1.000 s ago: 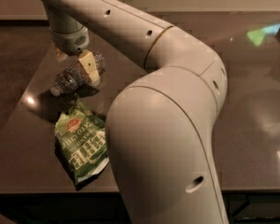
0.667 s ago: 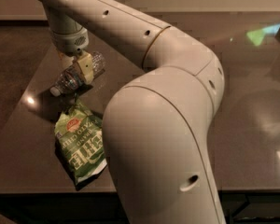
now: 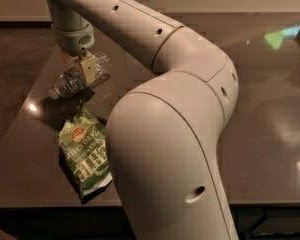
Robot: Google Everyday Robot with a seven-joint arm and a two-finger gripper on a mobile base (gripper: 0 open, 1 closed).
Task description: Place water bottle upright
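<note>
Nearby, chip bag (image 3: pixel 85 156), gripper (image 3: pixel 83 67) holding water bottle (image 3: pixel 69 83)

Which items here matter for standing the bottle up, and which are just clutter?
Job:
water bottle, tilted, not upright
gripper, above the table's left part, jaws shut on the bottle's middle

Lying about:
green chip bag, flat on the table

The green chip bag (image 3: pixel 85 159) on the tabletop (image 3: pixel 270 109) carries large white lettering and a red oval logo (image 3: pixel 79 132) near its top edge, but neither can be read for certain. The water bottle (image 3: pixel 70 82), clasped tilted in the gripper (image 3: pixel 85 69) above the bag, shows no readable label.
</note>
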